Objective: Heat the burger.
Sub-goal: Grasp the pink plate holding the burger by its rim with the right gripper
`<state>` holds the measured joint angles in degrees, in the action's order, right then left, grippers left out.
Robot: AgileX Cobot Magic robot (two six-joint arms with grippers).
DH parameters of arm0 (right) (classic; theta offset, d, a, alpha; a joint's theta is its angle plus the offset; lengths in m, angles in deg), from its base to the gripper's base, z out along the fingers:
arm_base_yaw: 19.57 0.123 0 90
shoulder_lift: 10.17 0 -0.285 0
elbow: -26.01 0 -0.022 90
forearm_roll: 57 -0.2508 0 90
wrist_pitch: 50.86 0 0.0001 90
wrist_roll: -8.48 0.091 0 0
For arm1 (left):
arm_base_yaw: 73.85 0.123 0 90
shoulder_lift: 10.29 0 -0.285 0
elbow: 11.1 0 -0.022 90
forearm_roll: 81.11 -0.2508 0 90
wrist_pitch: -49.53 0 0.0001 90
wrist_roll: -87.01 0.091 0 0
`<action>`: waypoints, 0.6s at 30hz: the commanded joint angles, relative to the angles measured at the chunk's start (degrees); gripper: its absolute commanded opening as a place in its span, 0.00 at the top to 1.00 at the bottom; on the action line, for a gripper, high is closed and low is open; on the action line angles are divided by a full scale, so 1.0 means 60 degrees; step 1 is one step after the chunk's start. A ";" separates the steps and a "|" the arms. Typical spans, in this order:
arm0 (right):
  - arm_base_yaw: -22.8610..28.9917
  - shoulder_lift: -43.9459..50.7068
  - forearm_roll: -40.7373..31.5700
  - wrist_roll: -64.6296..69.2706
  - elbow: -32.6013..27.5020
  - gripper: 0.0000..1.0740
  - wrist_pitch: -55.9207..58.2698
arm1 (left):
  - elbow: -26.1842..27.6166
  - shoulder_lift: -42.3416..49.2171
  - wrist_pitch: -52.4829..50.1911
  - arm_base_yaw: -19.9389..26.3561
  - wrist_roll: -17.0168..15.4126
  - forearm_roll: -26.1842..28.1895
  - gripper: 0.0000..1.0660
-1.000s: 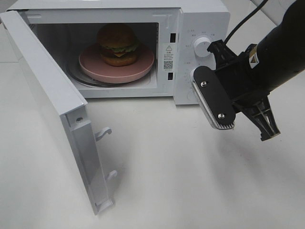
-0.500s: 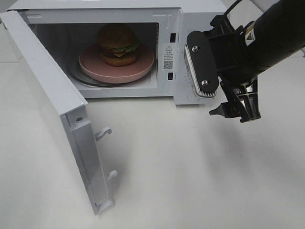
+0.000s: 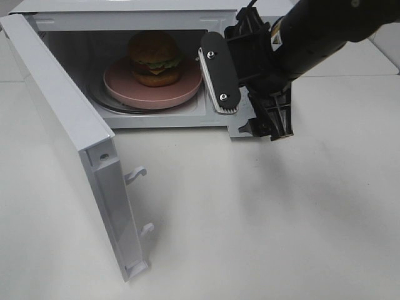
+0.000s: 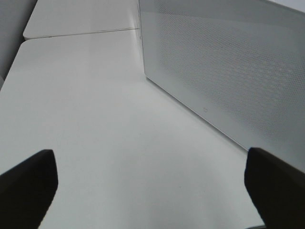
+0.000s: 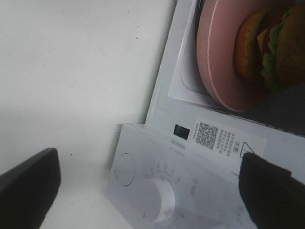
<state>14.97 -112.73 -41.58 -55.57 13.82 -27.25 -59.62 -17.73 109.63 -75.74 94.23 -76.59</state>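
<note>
Two grippers show, and neither holds anything. The right gripper (image 3: 249, 122) hangs in front of the microwave (image 3: 125, 5) with its jaws spread wide, one flat finger turned toward the cavity opening, the other lower down by the front corner. Its wrist view shows the same spread fingertips, with the control panel (image 5: 143, 176) and a white dial (image 5: 159, 200) between them but touching neither. The left gripper (image 4: 151, 186) is also released, its dark fingertips far apart above the table (image 4: 86, 105), facing the outer, mesh-patterned face of the door (image 4: 228, 67). The burger (image 3: 153, 57) stands upright on the pink plate (image 3: 119, 87), which rests on the glass turntable (image 3: 103, 105) inside the cavity, so loading looks done. The door (image 3: 62, 119) stands swung wide open, with its latch hooks exposed. By my reading, what remains is to shut the door and then set the dial to start heating. In the high view the right gripper and its arm cover most of the control panel. The left arm is outside that view altogether. In the right wrist view the burger is cut off at the edge, the panel markings are too small to read, and a second dial lies mostly out of frame. Nothing shows whether the oven has power.
</note>
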 commanded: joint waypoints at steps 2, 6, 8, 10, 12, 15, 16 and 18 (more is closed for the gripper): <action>0.0067 -0.0735 0.0525 0.0306 0.0611 0.10 -0.0229 | -0.0038 0.0153 -0.0086 0.0029 0.0000 -0.0105 0.06; 0.0124 -0.1413 0.0525 0.0392 0.1155 0.10 -0.0449 | -0.0038 0.0153 -0.0086 0.0029 0.0000 -0.0105 0.06; 0.0181 -0.1547 0.0621 0.0392 0.1261 0.10 -0.0449 | -0.0038 0.0153 -0.0086 0.0029 0.0000 -0.0105 0.06; 0.0286 -0.1776 0.0745 0.0420 0.1432 0.10 -0.0487 | -0.0038 0.0153 -0.0086 0.0029 0.0000 -0.0105 0.06; 0.0392 -0.1967 0.0773 0.0458 0.1642 0.10 -0.0611 | -0.0038 0.0153 -0.0086 0.0029 0.0000 -0.0105 0.06; 0.0525 -0.2340 0.0773 0.0458 0.2024 0.10 -0.0707 | -0.0038 0.0153 -0.0086 0.0029 0.0000 -0.0105 0.06; 0.0544 -0.2607 0.0773 0.0458 0.2244 0.11 -0.0802 | -0.0038 0.0153 -0.0086 0.0029 0.0000 -0.0105 0.06; 0.0544 -0.2750 0.0773 0.0458 0.2368 0.11 -0.0850 | -0.0038 0.0153 -0.0086 0.0029 0.0000 -0.0105 0.06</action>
<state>18.13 -128.71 -37.11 -53.22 27.51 -31.78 -59.62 -17.73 109.63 -75.74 94.23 -77.10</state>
